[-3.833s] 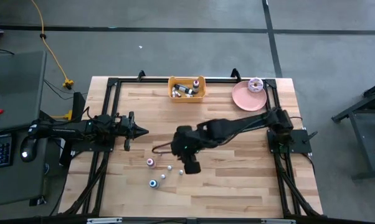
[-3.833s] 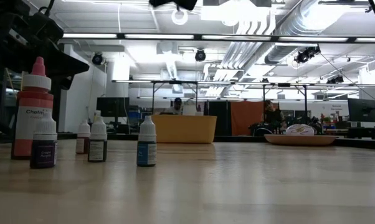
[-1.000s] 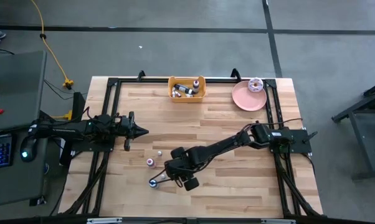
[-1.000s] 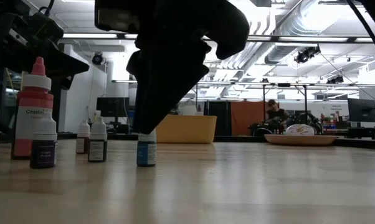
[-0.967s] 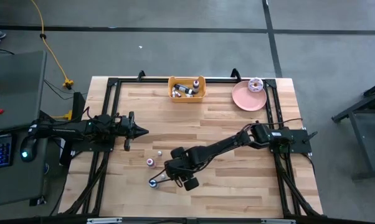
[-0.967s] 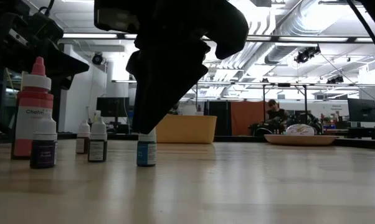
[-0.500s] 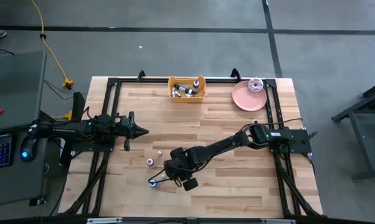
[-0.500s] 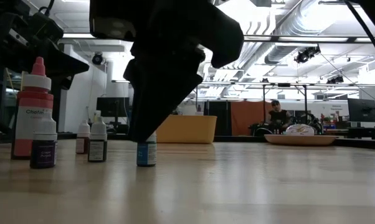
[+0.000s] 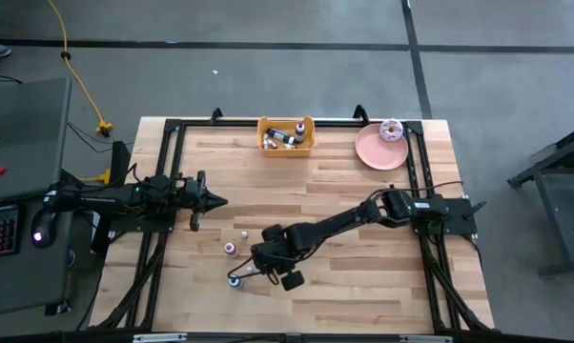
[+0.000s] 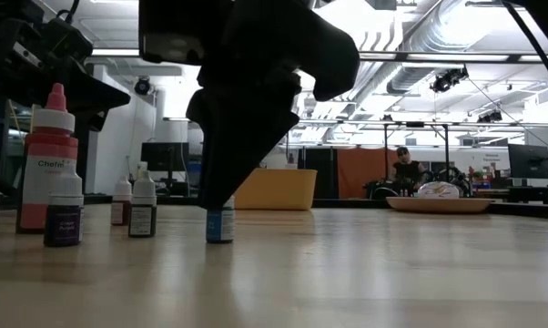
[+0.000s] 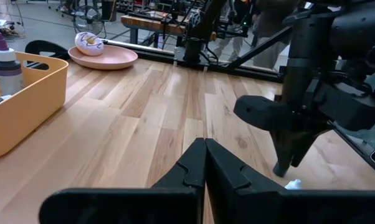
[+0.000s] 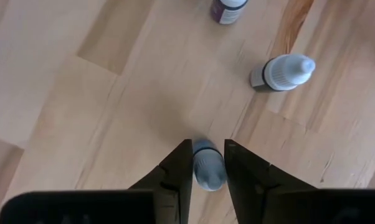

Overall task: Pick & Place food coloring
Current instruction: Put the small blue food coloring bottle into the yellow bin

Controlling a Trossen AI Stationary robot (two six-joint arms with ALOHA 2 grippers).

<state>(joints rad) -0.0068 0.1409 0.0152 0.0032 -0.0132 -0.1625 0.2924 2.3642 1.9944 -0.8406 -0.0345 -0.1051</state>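
High view: the right gripper (image 9: 237,277) is lowered over a blue-labelled food coloring bottle (image 9: 234,281) near the front-left part of the desk (image 9: 363,286), with the right arm stretched diagonally across the boards. In the right wrist view the fingers (image 12: 178,163) are seen closed against both sides of this bottle (image 12: 207,167), which stands on the wood. Two further bottles (image 9: 230,249) stand just beyond it, and others lie in the yellow bin (image 9: 286,135) at the far edge, beside the pink plate (image 9: 379,146). Broad bare desk is left to the right of the grasped bottle and toward the near edge. In the low view the bottle (image 10: 220,221) is shown upright beneath the dark gripper, apart from a row of bottles (image 10: 143,210) at the left. The left gripper (image 9: 215,200) waits at the left side, its fingers (image 11: 203,165) pressed together.
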